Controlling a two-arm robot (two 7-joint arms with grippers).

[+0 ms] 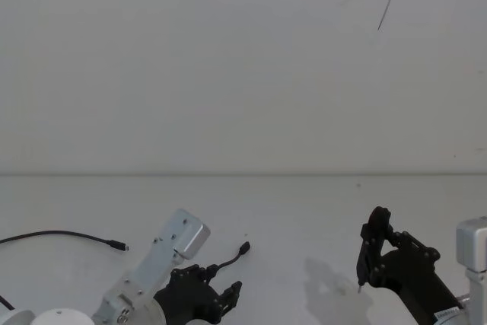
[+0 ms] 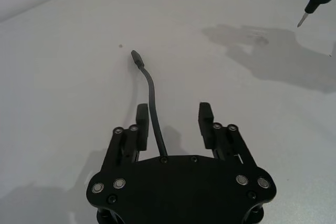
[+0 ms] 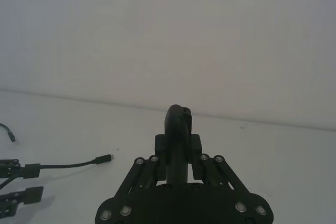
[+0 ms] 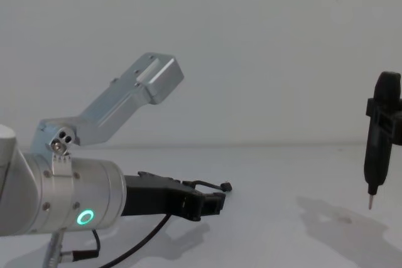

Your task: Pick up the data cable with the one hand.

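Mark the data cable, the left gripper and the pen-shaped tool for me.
data cable (image 2: 152,98), left wrist view, mid-length of the black cord.
left gripper (image 2: 173,109), left wrist view, midway between its fingertips.
pen-shaped tool (image 4: 375,161), chest view, lower barrel above the tip.

1. The left gripper (image 1: 223,281) sits at 7 o'clock in the head view and points toward 1 o'clock.
2. Its two black fingers (image 2: 142,124) stand well apart and roughly parallel.
3. Its silver wrist (image 4: 69,202) lies almost level in the chest view, with a green ring (image 4: 84,218) glowing on it.
4. The right gripper (image 1: 374,245) sits at 4 o'clock, its fingers clamped around a pen-shaped tool (image 4: 375,167), tip down.
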